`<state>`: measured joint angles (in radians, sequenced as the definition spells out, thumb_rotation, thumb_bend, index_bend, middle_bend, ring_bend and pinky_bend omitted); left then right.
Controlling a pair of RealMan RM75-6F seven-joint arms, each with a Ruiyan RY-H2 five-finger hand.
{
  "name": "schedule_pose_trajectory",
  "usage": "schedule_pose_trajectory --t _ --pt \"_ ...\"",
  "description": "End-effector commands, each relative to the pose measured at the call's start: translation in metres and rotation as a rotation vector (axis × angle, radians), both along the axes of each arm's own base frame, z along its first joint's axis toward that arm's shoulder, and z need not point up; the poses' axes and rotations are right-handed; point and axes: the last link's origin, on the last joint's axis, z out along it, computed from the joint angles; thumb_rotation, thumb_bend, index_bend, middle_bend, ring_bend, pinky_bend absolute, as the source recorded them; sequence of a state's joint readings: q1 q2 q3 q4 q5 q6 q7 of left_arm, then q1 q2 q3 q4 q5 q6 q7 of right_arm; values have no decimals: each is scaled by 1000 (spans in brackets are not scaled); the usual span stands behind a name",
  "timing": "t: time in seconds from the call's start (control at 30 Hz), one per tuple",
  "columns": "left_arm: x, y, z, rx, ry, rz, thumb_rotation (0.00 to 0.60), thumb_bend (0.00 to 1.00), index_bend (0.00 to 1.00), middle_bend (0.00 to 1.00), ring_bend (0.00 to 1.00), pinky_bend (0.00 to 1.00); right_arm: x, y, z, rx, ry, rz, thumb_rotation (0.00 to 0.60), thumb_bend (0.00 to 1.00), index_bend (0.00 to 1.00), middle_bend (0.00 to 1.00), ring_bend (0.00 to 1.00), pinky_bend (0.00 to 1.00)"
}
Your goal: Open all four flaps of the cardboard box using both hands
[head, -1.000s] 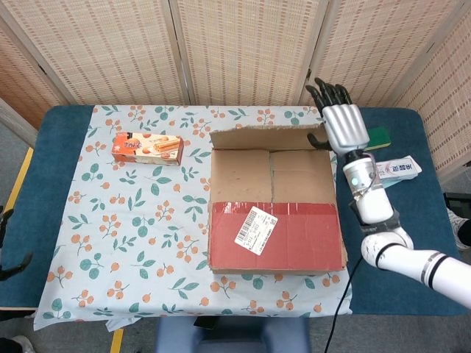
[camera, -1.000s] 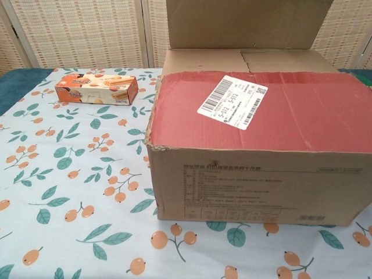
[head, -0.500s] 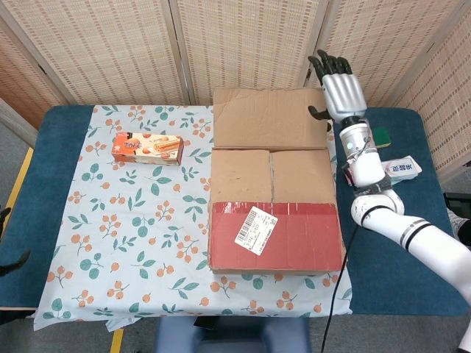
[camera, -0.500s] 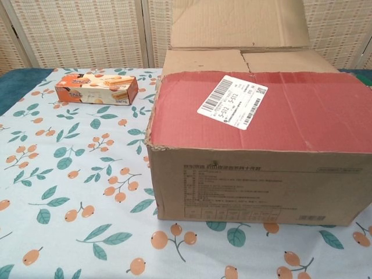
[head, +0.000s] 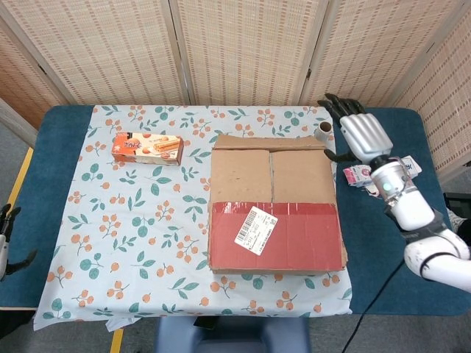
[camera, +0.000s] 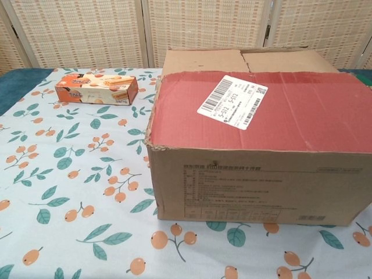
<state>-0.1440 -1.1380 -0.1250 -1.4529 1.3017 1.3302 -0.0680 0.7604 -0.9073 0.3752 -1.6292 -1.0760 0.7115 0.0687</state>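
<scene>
The cardboard box (head: 272, 209) stands on the right half of the flowered cloth. Its red near flap (head: 276, 235), which carries a white label (camera: 232, 100), lies flat over the top. Behind it the two brown inner flaps (head: 268, 175) are closed side by side. The far flap is folded back behind the box, so only its edge (head: 268, 138) shows. My right hand (head: 362, 136) hovers by the box's far right corner with fingers apart, holding nothing. My left hand (head: 6, 239) is at the far left edge, raised above the table top and holding nothing. The chest view shows neither hand.
An orange snack box (head: 147, 147) lies on the cloth at the far left. A small white cup (head: 323, 131) stands behind the box's far right corner. A white carton (head: 359, 175) lies on the blue table (head: 383, 272) under my right arm. Woven screens close off the back.
The far flap, half raised a second ago, swung fully back and dropped behind the box. My right hand let it go and moved right and nearer. The left hand barely moved.
</scene>
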Motion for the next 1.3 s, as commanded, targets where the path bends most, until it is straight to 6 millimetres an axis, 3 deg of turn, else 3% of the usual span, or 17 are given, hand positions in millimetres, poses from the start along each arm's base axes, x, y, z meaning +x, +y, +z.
schedule_pose_trajectory --t 0.03,0.17,0.27,0.53,0.9,1.3 --pt "1 1 -1 -1 3 -4 600 334 0 12 68 0 -21 39 4 152 -47 -97 600 346 0 0 0 0" --pt "3 3 -3 -11 2 -27 600 334 0 16 70 0 -32 54 4 196 -103 -130 600 345 0 0 0 0" --pt "0 5 -4 -23 -4 -30 600 334 0 20 73 0 -40 69 -11 305 -233 -215 600 346 0 0 0 0" --pt "0 7 -4 -8 -7 -55 600 334 0 20 73 0 -46 73 -26 494 -624 -293 600 346 11 0 33 69" --pt "-2 9 -7 53 64 -73 600 335 0 0 51 0 -72 68 -28 707 -756 -267 600 346 52 32 110 190" --pt "-2 11 -13 49 97 -67 600 335 0 0 51 0 -85 68 -42 760 -816 -261 600 346 52 50 117 203"
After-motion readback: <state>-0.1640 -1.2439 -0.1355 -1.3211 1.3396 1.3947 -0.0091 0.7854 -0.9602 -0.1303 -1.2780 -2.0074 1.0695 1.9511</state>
